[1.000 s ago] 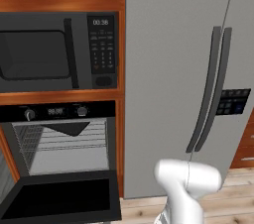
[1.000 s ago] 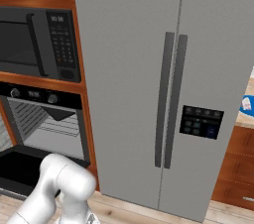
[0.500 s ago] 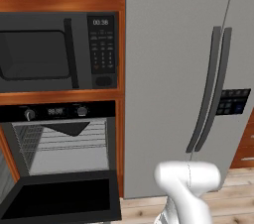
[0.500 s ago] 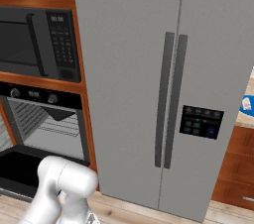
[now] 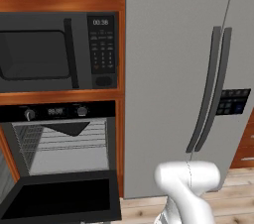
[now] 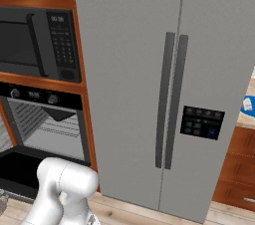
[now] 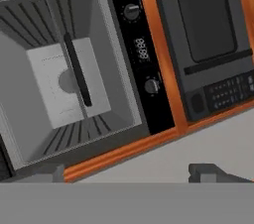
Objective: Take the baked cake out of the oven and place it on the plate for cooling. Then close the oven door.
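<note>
Facing the oven [image 7: 74, 64] with my end effector [image 7: 131, 171] spread wide, I'd take the cake (unseen yet, probably light and crumbly) gently by its sides.

Arm shifts slightly; scene holds its place

The white arm [image 5: 187, 183] sits a touch further right in the left base view than a second ago, and in the right base view its rounded joint [image 6: 67, 181] has edged right and a little lower.
</note>
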Robot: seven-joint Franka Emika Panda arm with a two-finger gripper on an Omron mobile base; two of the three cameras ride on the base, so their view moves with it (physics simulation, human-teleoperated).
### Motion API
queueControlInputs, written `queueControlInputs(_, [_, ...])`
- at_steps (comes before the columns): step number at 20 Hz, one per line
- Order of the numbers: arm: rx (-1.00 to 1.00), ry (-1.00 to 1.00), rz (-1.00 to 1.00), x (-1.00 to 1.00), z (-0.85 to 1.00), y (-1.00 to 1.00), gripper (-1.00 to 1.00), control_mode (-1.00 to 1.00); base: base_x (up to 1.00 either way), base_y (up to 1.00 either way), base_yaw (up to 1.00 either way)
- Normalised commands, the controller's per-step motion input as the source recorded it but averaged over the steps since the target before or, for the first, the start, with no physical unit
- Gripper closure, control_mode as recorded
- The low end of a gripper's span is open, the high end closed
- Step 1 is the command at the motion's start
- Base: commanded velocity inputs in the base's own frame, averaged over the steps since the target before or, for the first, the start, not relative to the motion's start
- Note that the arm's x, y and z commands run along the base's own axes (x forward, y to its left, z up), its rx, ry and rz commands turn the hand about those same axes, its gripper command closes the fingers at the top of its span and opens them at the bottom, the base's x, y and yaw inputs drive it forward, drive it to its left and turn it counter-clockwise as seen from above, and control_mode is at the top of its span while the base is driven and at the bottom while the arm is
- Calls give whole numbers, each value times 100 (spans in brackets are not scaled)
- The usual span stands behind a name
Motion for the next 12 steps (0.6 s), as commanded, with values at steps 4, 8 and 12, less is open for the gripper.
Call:
queueControlInputs(4, [-14, -4, -2, 55, -66, 14, -100, -100, 0, 0, 0])
queueControlInputs(8, [-17, -5, -3, 52, -67, 30, -100, -100, 0, 0, 0])
queueControlInputs(12, [-17, -5, -5, 66, -57, 44, -100, -100, 0, 0, 0])
